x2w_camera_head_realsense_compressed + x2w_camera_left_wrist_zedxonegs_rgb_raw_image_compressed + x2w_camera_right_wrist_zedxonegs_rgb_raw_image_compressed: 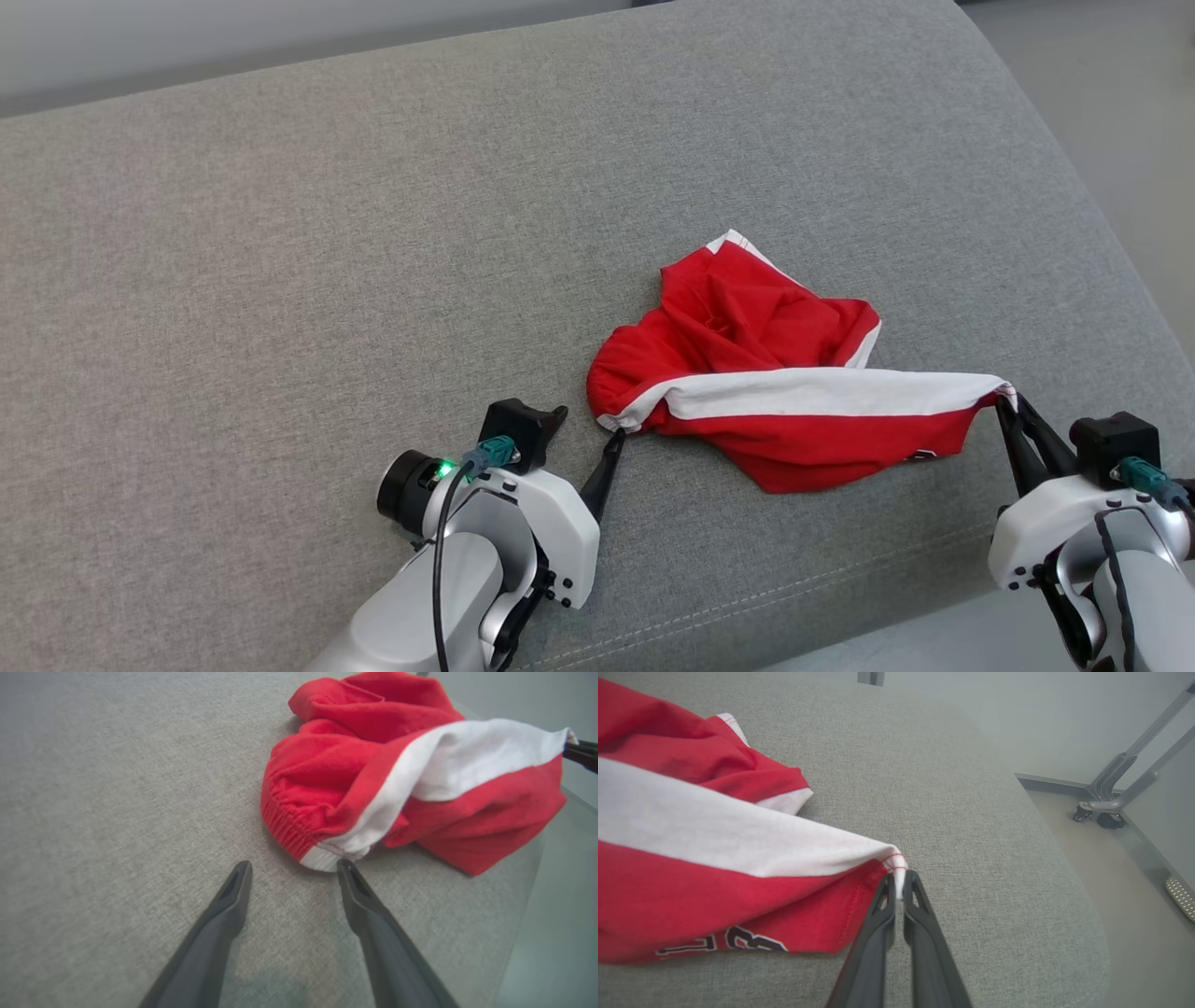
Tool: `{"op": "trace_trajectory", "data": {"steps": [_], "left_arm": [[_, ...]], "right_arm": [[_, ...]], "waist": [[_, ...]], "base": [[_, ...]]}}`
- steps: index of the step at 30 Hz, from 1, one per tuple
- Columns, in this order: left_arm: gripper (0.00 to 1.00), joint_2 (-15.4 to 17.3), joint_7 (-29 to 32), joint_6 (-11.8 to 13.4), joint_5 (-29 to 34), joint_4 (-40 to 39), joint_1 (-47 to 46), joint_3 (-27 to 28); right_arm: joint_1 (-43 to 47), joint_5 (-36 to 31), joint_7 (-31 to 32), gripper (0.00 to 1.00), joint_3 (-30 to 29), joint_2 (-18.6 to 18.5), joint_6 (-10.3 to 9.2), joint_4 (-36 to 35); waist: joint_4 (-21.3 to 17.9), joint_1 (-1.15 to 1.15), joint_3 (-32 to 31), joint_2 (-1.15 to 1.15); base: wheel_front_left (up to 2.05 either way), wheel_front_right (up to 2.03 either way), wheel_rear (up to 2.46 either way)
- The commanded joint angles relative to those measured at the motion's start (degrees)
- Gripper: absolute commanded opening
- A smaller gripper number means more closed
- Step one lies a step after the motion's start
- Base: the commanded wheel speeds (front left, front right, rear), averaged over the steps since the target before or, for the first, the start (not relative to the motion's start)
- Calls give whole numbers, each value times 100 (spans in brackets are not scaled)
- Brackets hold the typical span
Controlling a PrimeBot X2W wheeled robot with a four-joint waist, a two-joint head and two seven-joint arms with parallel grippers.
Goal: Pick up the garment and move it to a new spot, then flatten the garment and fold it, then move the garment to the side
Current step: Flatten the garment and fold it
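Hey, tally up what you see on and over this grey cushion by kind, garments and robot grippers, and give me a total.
Garments: 1, the red and white garment, crumpled on the grey cushion.
Grippers: 2, the left gripper open at its hem, the right gripper shut on a corner.
Total: 3.

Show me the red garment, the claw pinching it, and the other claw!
red garment (747, 327), head view, on its crumpled red middle.
right claw (899, 882), right wrist view, between its tips, at the garment's corner.
left claw (294, 864), left wrist view, between its open tips.
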Motion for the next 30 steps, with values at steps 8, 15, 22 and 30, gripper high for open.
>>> {"op": "trace_trajectory", "data": {"steps": [8, 15, 22, 30], "left_arm": [[85, 27, -211, -54, -415, -18, -429, -293], [45, 27, -308, -53, -682, 81, -582, -573], [0, 27, -571, -92, -952, 70, -723, -843], [0, 27, -771, -11, -943, -73, -746, -742]], "right_arm": [[-90, 78, -36, 0, 150, -74, -1, -61], [-122, 104, -36, 0, 203, -86, -1, -70], [-123, 124, -36, 0, 214, -126, -1, -68], [-16, 125, -36, 0, 169, -192, -1, -107]], "waist": [[-42, 0, 33, 0], [-99, 0, 68, 0], [-105, 0, 37, 0], [58, 0, -269, 0]], "base": [[0, 0, 0], [0, 0, 0], [0, 0, 0], [0, 0, 0]]}}
